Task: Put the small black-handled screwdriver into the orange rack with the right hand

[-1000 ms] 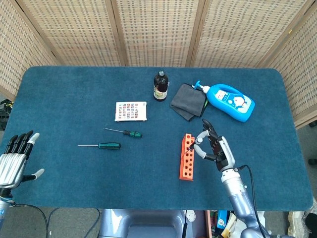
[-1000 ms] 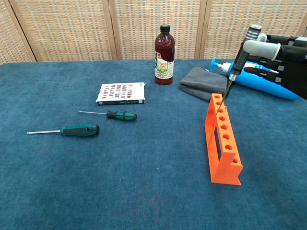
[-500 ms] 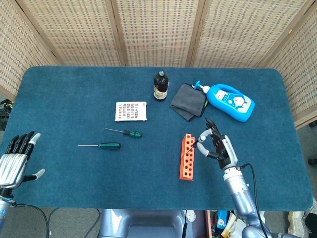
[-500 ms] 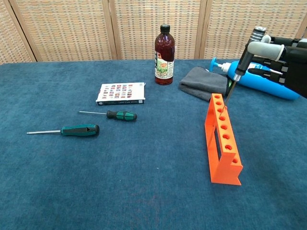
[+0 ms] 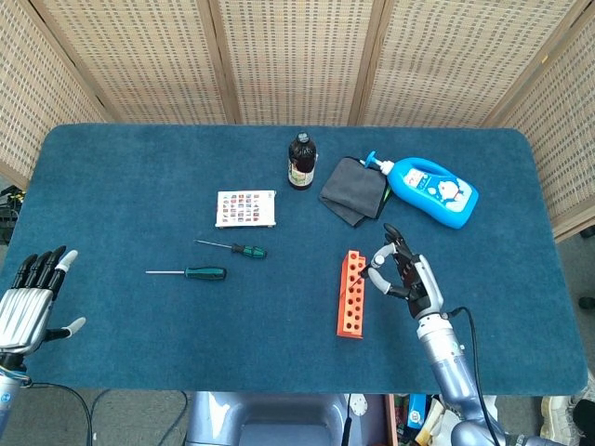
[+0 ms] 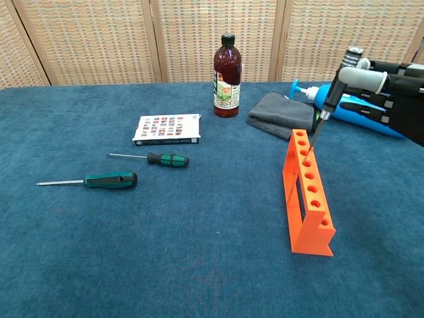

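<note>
Right hand (image 5: 402, 271) in the head view sat at about four o'clock on the blue felt table (image 5: 121, 195), fingers closed around the small black-handled screwdriver (image 5: 372, 268), which slanted down toward the upright orange plastic rack with its row of holes (image 5: 350, 294). The tip reached the rack's far end; whether it sat inside a hole could not be told from above. At eight o'clock, over the table's near-left part, the left hand (image 5: 26, 302) hung with fingers spread, holding nothing. Toward twelve o'clock stood a dark glass bottle with a black cap (image 5: 300, 163), and at one o'clock lay a folded grey cloth (image 5: 353, 190) touching a blue plastic pump bottle lying on its side (image 5: 428, 190). Left of centre lay a small white box with a printed colour grid (image 5: 246, 208), and nearer, at nine o'clock, two green-handled screwdrivers: a short one (image 5: 232, 247) and a longer one (image 5: 187, 272).

From the chest view, the right hand (image 6: 391, 96) entered at two o'clock, pinching the screwdriver (image 6: 334, 93) by its handle. The shaft tilted down and left, its tip at the second hole from the rack's (image 6: 307, 195) far end. The cloth (image 6: 281, 114) and blue bottle (image 6: 358, 112) lay behind it.
</note>
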Tool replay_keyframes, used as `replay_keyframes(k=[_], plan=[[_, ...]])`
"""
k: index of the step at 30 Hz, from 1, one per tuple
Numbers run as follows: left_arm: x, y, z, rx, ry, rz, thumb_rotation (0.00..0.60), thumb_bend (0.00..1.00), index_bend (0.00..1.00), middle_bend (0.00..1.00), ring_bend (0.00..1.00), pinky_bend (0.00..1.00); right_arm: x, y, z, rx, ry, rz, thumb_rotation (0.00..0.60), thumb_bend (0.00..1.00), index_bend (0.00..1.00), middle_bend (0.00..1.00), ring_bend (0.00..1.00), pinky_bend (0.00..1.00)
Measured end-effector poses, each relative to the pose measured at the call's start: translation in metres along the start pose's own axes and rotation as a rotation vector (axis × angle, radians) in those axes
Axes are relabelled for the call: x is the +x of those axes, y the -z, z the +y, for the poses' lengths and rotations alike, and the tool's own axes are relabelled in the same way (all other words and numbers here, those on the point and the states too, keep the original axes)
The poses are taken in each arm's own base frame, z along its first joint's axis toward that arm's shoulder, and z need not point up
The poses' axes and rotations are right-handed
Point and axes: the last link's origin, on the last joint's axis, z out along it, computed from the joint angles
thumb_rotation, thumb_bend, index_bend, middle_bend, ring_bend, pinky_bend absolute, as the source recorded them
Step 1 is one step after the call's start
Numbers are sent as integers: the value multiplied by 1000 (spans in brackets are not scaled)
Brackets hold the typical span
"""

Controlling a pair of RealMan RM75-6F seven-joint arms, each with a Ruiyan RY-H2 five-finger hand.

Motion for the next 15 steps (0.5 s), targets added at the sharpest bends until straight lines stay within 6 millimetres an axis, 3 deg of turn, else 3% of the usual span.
replay_keyframes(k=[15], plan=[[-1, 0, 1, -4, -3, -4, 600, 0, 0, 0, 0, 0, 5, 6, 20, -35, -8, 11, 600, 302, 620, 36, 0, 0]])
